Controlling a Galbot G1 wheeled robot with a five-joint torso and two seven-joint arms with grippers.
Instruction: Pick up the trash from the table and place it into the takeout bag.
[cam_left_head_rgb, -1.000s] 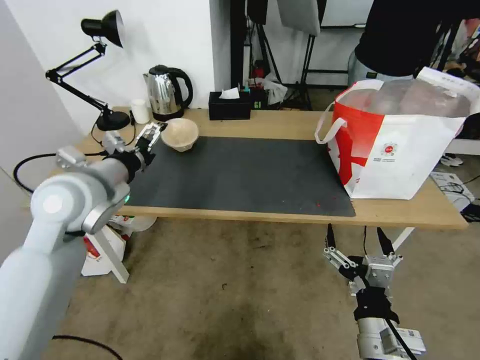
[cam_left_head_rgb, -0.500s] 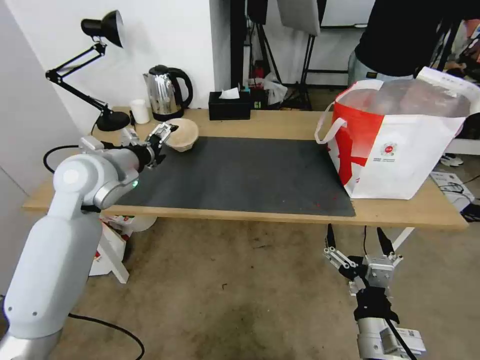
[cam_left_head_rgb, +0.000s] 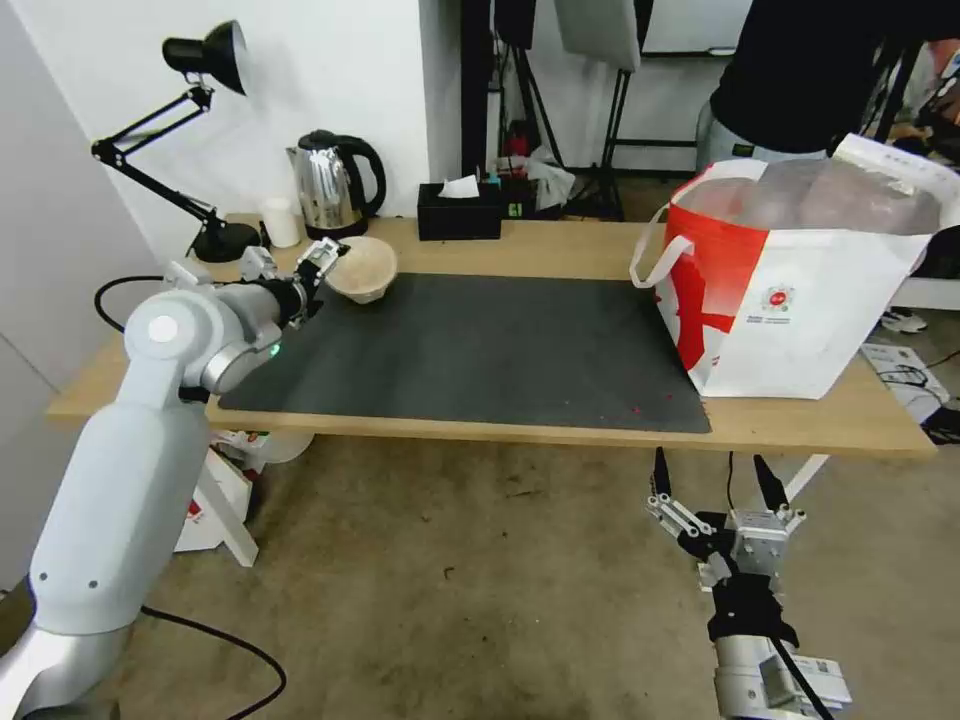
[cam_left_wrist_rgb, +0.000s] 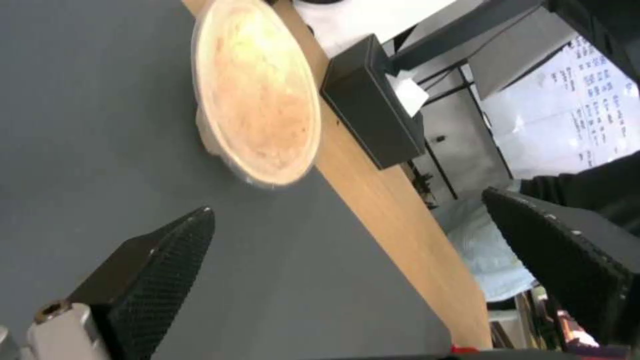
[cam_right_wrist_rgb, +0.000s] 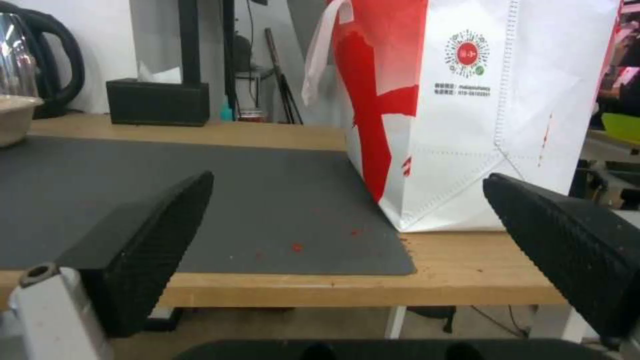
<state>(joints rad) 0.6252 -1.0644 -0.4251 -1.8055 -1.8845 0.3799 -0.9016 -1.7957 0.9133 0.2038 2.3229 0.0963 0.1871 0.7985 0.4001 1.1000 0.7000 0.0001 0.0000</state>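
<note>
Nearest the robot, at about five o'clock in the head view, the right pincer (cam_left_head_rgb: 712, 500) hangs below the front edge of the surface (cam_left_head_rgb: 560, 434), idle, its two black fingers spread wide with nothing between them. From its wrist camera the takeout bag (cam_right_wrist_rgb: 480, 115) stands just past the edge, upright on the wood.

At nine o'clock the left arm reaches over the dark mat (cam_left_head_rgb: 480, 345). The left pincer (cam_left_head_rgb: 322, 262) sits at about ten o'clock, just beside the near-left rim of the beige bowl (cam_left_head_rgb: 360, 268), with its fingers apart and empty; in its wrist view the bowl (cam_left_wrist_rgb: 257, 100) lies ahead of the open fingers, not yet between them.

The bowl rests on the far left corner of the mat, with its opening facing up and tipped slightly toward the pincer. It is round, so it has no real long axis; its axis of symmetry runs near vertical. Behind it, at eleven o'clock, stand a kettle (cam_left_head_rgb: 333, 184), a desk lamp (cam_left_head_rgb: 190, 130) and a black tissue box (cam_left_head_rgb: 459, 212).

The bag stands at two o'clock on the right end of the surface, mouth up and open, well apart from the bowl.

The step in hand looks like the approach to the bowl, the only piece of trash I can see left on the surface. The next move probably calls for bringing one finger inside the rim and one outside, then closing gently, since thin pulp may flex or slide.
</note>
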